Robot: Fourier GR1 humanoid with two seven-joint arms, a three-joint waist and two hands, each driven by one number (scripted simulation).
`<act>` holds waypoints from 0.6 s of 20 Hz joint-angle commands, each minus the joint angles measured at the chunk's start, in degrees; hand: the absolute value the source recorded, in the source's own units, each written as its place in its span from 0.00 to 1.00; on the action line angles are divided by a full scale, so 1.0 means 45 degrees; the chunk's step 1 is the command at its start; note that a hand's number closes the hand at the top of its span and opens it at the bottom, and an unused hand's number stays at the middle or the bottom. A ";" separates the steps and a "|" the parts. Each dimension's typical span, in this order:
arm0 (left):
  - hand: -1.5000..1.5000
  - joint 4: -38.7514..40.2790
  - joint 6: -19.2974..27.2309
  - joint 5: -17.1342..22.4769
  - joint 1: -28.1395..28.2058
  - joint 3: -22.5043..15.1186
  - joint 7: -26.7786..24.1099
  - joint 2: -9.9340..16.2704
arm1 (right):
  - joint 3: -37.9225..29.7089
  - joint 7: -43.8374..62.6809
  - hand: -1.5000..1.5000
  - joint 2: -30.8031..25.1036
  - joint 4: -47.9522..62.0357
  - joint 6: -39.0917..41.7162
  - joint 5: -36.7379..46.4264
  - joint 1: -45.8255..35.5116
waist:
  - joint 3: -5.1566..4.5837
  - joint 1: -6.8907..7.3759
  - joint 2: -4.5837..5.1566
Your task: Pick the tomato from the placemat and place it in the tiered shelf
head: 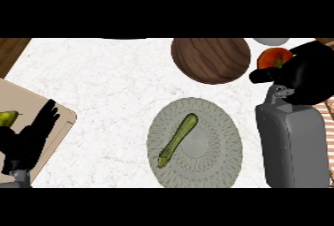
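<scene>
The red tomato (269, 56) with its green stem shows at the upper right, partly hidden by my right hand (306, 70), whose fingers and thumb curl round it. Tomato and hand are just to the right of the brown wooden round tiered shelf (210, 59), seen from above at the top centre. My right forearm runs down the right side. My left hand (29, 141) rests open, fingers up, at the lower left.
A grey oval placemat (215, 132) in the middle carries a long green vegetable (177, 140). A beige board (58, 119) at the left holds a green pear (8, 117). A striped mat (329, 132) shows at the right edge, a pale round object (269, 40) at the top.
</scene>
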 commanded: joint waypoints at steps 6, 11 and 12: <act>0.50 0.0193 -0.0163 0.0097 -0.0170 0.0189 0.0016 0.0081 | -0.0676 0.3228 1.00 0.0042 0.0027 0.1508 0.2386 -0.4072 | -0.0025 -0.0097 -0.0100; 0.50 0.0309 0.0273 -0.0253 -0.0291 -0.0022 0.0077 -0.0292 | -0.1283 0.3114 1.00 0.0042 0.0867 0.1956 0.3708 -0.6334 | -0.0025 -0.0193 -0.0059; 0.50 0.0159 0.0331 -0.0141 -0.0734 0.0103 0.0646 -0.0138 | -0.1415 0.2834 1.00 0.0042 0.0913 0.2008 0.3948 -0.6178 | -0.0009 -0.0306 -0.0063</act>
